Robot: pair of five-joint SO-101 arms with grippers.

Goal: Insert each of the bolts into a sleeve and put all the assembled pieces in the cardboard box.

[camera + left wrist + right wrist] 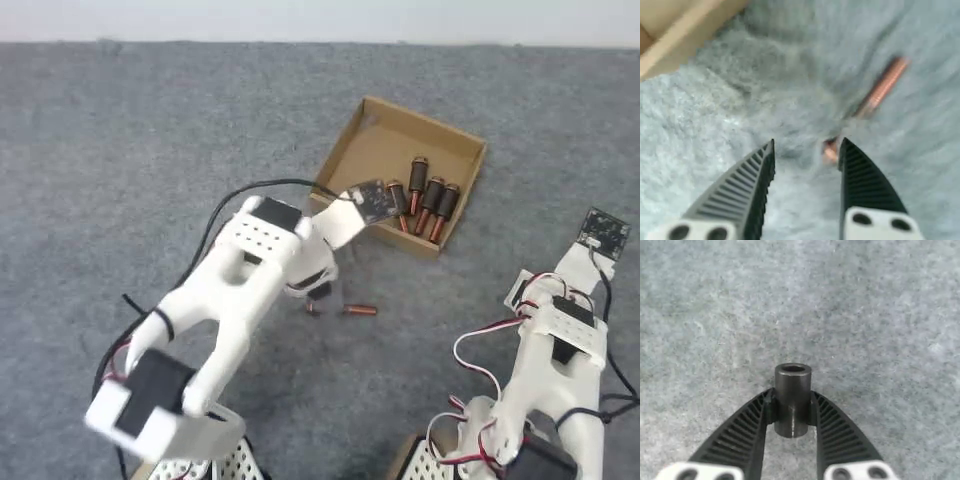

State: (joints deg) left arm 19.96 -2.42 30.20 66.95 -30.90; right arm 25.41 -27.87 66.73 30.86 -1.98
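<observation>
You are working on a grey carpet (120, 150) that runs back to a pale wall (300, 18). The loose bolt (358, 310) lies flat on that carpet, a little way out from the cardboard box (385, 150), off the box corner nearest the arms and clear of its wall.

In your left wrist view the same bolt (885, 87) is a blurred copper rod. It lies beyond the fingertips of your left gripper (807, 142) and off to one side, not between them. That gripper is part open and holds nothing; only carpet lies between its fingers. A small coppery bit (830, 150) sits just beside the inner edge of one fingertip, too blurred for you to tell what it is. A corner of the box (670, 30) shows beyond the gripper.

From above, the left arm (250, 270) reaches toward the box, and its far end hangs over the carpet between the bolt and the box's near corner.

Your right gripper (791, 394) is closed on a dark sleeve (792, 405). One finger presses each side of it, and its open bore stands clear above the fingertips. There is only carpet beneath it.

Inside the box, four assembled pieces (432, 200) lie side by side along one wall, copper ends poking from dark sleeves. The right arm (560, 350) stands well apart from the box, out past the corner where those pieces lie.
</observation>
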